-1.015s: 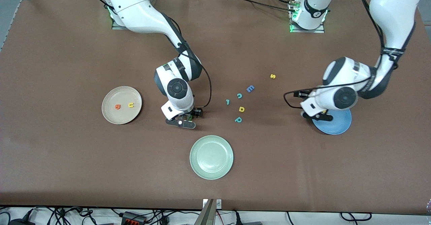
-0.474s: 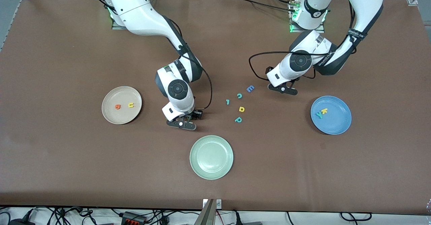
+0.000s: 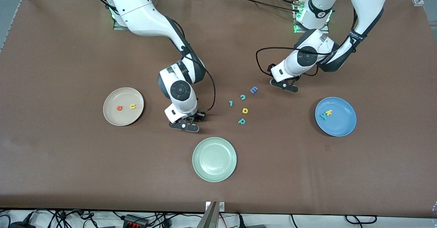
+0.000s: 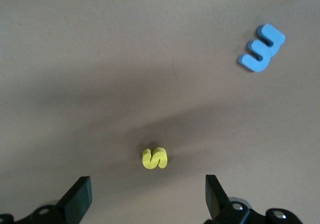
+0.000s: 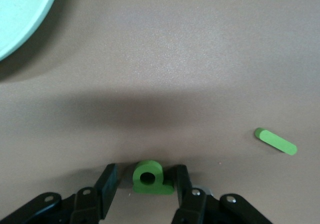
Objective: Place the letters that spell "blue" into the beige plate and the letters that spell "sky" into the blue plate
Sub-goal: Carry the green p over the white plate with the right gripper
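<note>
From the front camera, the green b and the thin green bar are hidden under the right arm's wrist; they are seen only in the right wrist view. There the green b (image 5: pixel 148 176) lies flat on the table between the two fingers of the right gripper (image 3: pixel 188 120), a small block with a round hole. One finger (image 5: pixel 106 186) stands slightly clear of it and the other seems to touch its foot, though contact cannot be confirmed; the jaws are half closed and no firm grip is shown. The green bar (image 5: pixel 275 141) lies well apart from that gripper, and an edge of the pale green plate (image 5: pixel 20 14) is cut off at the corner.

The yellow s is likewise covered in the front view by the left gripper (image 3: pixel 285 84). In the left wrist view the yellow s (image 4: pixel 154 158) lies on the table just ahead of the wide-open fingers (image 4: pixel 77 200), untouched. The blue m (image 4: pixel 261 47) lies farther out from that gripper.

In the beige plate (image 3: pixel 111 116), toward the right arm's end, the orange e (image 3: pixel 119 108) and yellow u (image 3: pixel 132 106) are seen. In the blue plate (image 3: pixel 344 125), the teal y (image 3: pixel 323 116) and yellow k (image 3: pixel 329 112) lie touching.
</note>
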